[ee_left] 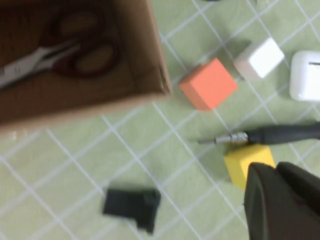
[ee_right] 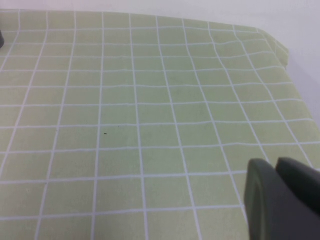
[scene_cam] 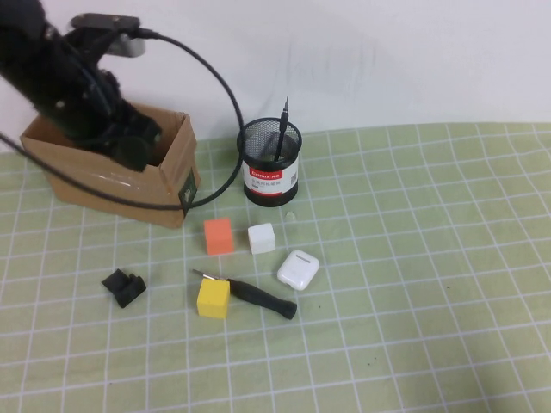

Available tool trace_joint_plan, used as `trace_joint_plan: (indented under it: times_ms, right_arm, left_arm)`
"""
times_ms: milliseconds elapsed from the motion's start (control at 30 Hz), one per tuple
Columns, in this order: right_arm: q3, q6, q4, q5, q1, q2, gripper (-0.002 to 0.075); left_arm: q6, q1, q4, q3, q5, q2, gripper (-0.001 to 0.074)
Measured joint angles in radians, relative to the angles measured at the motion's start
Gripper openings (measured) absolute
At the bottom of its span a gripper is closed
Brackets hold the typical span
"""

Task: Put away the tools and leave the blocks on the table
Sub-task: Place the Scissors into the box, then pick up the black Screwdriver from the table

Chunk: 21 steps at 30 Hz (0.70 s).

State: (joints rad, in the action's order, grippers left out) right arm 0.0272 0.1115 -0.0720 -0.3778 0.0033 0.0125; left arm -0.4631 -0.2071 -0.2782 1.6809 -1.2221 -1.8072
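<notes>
Left arm [scene_cam: 65, 82] seen at far left, extended forward and angled downward, cable looped from wrist. Left gripper [scene_cam: 138, 146] held at arm's lower end; fingers [ee_left: 280, 200] seen pressed together, nothing held between them. Right gripper [ee_right: 282, 200] seen only from own wrist camera, fingers likewise together, raised above surface.

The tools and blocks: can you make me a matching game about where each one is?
Things:
1. scissors
2. thin driver
3. screwdriver
4. orange block

Places:
A. touching the yellow block
B. in the cardboard box
C. beside the white block
D. in the mesh cup

Pairs: 1-B, 2-D, 3-A, 4-C

The left gripper is over the box; the right gripper is over bare cloth.
</notes>
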Motion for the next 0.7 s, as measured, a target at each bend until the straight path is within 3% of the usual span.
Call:
trace_joint_plan:
  times_ms: [267, 567, 700]
  right_arm:
    - [0.000, 0.000, 0.000, 0.000, 0.000, 0.000, -0.0011]
    - [0.000, 0.000, 0.000, 0.000, 0.000, 0.000, -0.0011]
    - [0.000, 0.000, 0.000, 0.000, 0.000, 0.000, -0.0011]
  left_arm:
    - [0.099, 0.000, 0.085, -0.403, 0.215, 0.399, -0.0001]
    - [0.160, 0.000, 0.087, -0.914, 0.531, 1.016, -0.0001]
    - [0.197, 0.000, 0.087, -1.062, 0.605, 1.269, -0.0001]
